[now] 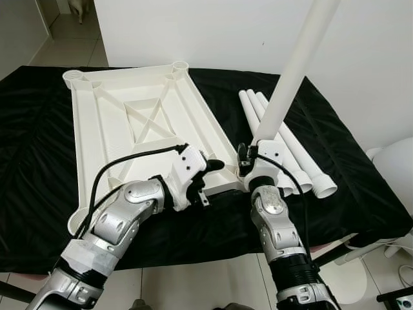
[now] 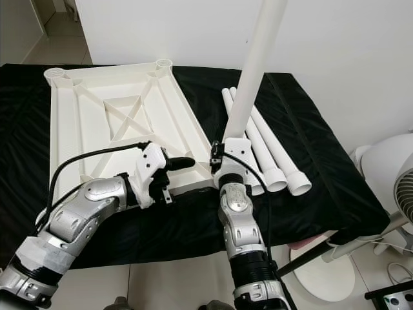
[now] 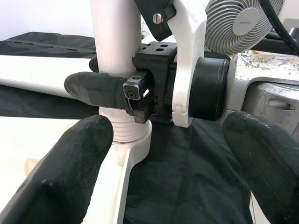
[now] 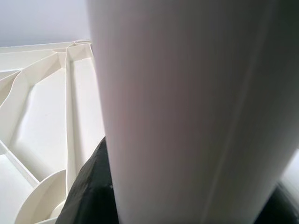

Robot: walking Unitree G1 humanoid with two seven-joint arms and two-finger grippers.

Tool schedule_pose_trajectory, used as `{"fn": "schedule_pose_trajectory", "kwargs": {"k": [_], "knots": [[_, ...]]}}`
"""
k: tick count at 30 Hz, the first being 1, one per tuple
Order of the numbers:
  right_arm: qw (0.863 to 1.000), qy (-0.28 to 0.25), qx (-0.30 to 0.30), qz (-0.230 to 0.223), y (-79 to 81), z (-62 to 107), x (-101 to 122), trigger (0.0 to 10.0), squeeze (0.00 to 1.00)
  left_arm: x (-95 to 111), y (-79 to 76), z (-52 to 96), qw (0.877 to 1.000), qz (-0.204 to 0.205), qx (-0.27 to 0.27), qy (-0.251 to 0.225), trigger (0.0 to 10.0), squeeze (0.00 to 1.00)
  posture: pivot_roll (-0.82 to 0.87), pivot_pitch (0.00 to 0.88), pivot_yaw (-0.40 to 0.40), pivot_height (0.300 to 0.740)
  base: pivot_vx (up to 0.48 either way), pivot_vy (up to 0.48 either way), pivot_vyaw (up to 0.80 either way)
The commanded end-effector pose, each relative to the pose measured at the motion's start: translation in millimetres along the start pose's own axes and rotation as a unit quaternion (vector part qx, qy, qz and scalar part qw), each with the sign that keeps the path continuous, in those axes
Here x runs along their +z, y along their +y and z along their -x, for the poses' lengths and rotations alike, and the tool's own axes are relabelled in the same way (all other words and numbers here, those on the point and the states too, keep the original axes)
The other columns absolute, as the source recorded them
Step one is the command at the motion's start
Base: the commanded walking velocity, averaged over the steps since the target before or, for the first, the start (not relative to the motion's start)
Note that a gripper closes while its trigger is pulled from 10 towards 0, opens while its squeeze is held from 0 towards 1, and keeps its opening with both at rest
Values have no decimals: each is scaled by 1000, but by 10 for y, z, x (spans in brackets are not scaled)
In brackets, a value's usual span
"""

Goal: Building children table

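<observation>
Left wrist view: right gripper (image 3: 100, 88) jaws pinch a leg (image 1: 293, 68) upright in the tabletop (image 1: 139, 116) corner socket (image 3: 133, 140); left gripper (image 1: 216, 166) jaws spread beside. Next, probably twisting it home.

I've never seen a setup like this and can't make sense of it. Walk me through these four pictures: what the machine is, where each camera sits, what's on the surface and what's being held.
This is a humanoid robot with two silver arms ending in black two-fingered grippers. The two wide pictures come from cameras in its head, looking down. The two close-ups come from a camera on each wrist.

On a black cloth lies a white plastic tabletop, upside down, ribs showing. Beside it lie three spare white legs.

The right gripper is closed around a fourth table leg, holding it upright with its threaded end at the tabletop's near corner socket. The left gripper is open beside that corner, holding nothing.

A fan stands to the right.
</observation>
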State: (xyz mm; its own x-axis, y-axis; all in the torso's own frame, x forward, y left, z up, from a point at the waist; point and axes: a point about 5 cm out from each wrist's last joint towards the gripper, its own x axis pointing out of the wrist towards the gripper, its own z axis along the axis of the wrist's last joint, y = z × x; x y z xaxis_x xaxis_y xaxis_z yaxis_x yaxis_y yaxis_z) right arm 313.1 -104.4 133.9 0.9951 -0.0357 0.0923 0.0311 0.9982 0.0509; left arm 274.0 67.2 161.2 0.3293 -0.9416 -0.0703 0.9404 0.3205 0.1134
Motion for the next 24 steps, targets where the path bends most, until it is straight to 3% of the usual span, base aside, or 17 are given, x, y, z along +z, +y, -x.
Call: {"fn": "schedule_pose_trajectory", "kwargs": {"k": [1, 2, 6, 9, 10, 11, 16, 18, 24], "knots": [[1000, 13, -7, -1, -22, 19, -61, 10000, 0, 11, -36, -21, 999, -1, -44, -1, 10000, 0, 55, 0, -71, 740, 0, 0, 0], [1000, 8, -3, -15, -34, 19, -49, 10000, 1000, 10, -36, -23, 999, 0, -44, -2, 10000, 0, 56, 0, -71, 740, 0, 0, 0], [999, 0, 3, -32, -53, 20, -30, 10000, 1000, 9, -38, -25, 999, 0, -44, -2, 10000, 0, 55, 0, -72, 740, 0, 0, 0], [999, -20, 24, -28, -193, -4, 43, 10000, 1000, 13, -56, -41, 999, 3, -43, -5, 10000, 0, 53, 0, -75, 740, 0, 0, 0], [999, -26, 36, -22, -253, -15, 74, 10000, 122, 14, -65, -49, 999, 4, -44, -7, 10000, 0, 51, 0, -76, 740, 0, 0, 0], [998, -30, 45, -15, -295, -23, 94, 10000, 0, 15, -69, -54, 999, 5, -45, -8, 10000, 0, 51, 0, -76, 740, 0, 0, 0], [996, -33, 77, -7, -348, -31, 121, 10000, 0, 17, -68, -62, 999, 4, -45, -8, 10000, 0, 50, 0, -78, 740, 0, 0, 0], [991, -30, 128, 9, -365, -22, 123, 10000, 0, 26, -71, -74, 999, 2, -48, -9, 10000, 0, 49, 0, -78, 740, 0, 0, 0], [982, -22, 185, 23, -406, -15, 110, 10000, 0, 34, -80, -90, 999, 1, -51, -11, 10000, 0, 49, 0, -78, 740, 0, 0, 0]]}}
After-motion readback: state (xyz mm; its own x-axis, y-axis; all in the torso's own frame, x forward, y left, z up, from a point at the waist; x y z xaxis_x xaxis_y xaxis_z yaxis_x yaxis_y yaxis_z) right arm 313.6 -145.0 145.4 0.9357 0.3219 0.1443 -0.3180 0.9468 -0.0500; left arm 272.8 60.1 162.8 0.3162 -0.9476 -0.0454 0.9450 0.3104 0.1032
